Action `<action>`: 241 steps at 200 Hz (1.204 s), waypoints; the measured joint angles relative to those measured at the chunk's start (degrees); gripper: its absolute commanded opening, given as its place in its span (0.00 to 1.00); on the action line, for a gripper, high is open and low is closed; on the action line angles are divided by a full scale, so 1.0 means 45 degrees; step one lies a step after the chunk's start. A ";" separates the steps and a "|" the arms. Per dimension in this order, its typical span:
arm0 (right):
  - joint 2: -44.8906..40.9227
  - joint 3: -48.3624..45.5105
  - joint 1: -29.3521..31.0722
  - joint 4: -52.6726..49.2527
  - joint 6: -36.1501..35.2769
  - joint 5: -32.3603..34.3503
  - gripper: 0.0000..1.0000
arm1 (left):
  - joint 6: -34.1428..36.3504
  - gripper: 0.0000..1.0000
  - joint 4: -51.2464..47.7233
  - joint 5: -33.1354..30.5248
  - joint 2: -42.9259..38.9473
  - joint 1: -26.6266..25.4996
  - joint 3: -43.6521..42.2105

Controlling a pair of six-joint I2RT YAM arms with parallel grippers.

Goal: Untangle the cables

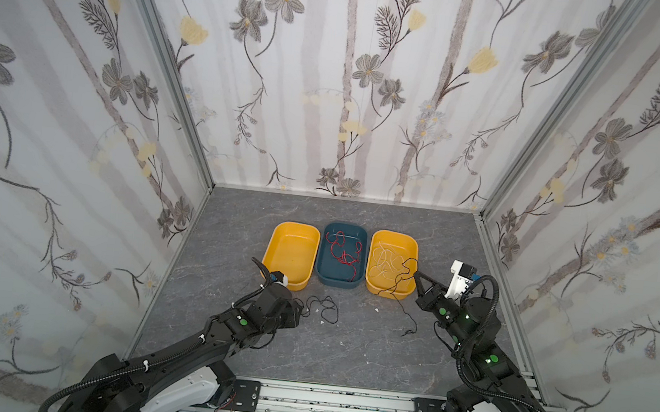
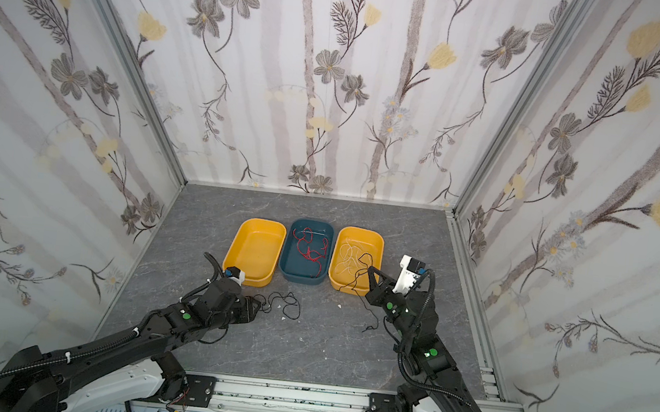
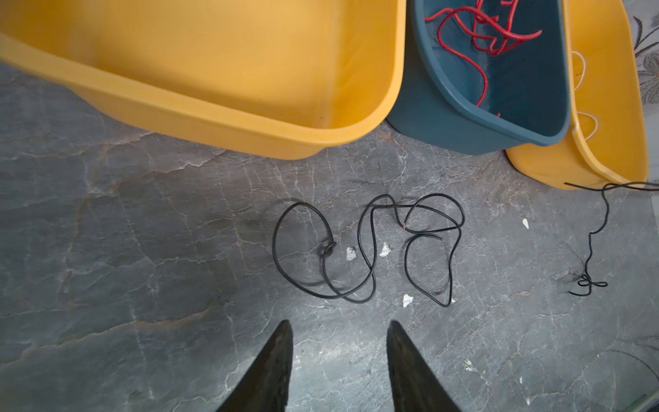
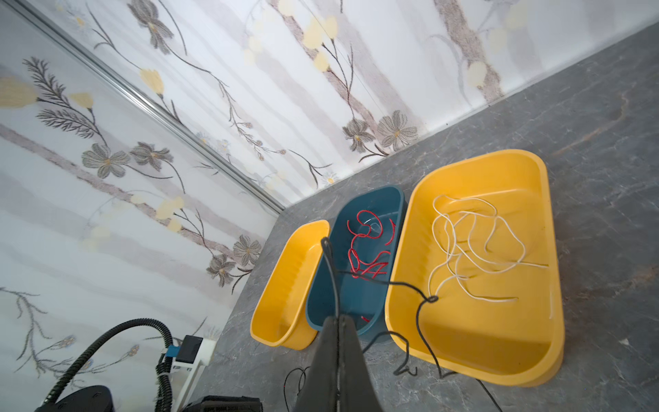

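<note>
Holds left hand (image 3: 338, 323) open, looped black cable (image 3: 359, 235) sprawled left-to-right just beyond it; pinches second black cable (image 4: 392, 283) in right hand (image 4: 337, 316).

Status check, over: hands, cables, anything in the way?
Left hand open, empty. Right hand shut on black cable, knotted, trailing over yellow bin rim. Loose on table: second black cable, also knotted.

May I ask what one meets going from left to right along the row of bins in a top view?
left yellow bin → blue bin holding the red cable → right yellow bin holding the white cable
</note>
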 measured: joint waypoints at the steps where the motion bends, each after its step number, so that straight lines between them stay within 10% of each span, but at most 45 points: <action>1: 0.0000 0.0068 0.0000 -0.0049 -0.0029 -0.0039 0.00 | 0.0000 0.51 -0.0005 0.0000 0.0005 0.0005 0.0010; 111: 0.0986 0.1467 0.0942 -0.3036 -0.1399 -0.2215 0.00 | 0.0505 0.63 -0.0525 0.0743 -0.0651 0.0034 0.0840; 200: 0.1923 -0.0690 0.1049 -0.6222 -0.0272 0.0491 0.00 | 0.0695 0.63 -0.0141 0.1302 -0.0330 -0.0024 0.0971; 241: 0.2278 -0.1039 0.1394 -0.6810 0.0355 0.1545 0.29 | 0.0690 0.64 0.0151 0.1413 -0.0379 -0.0121 0.0874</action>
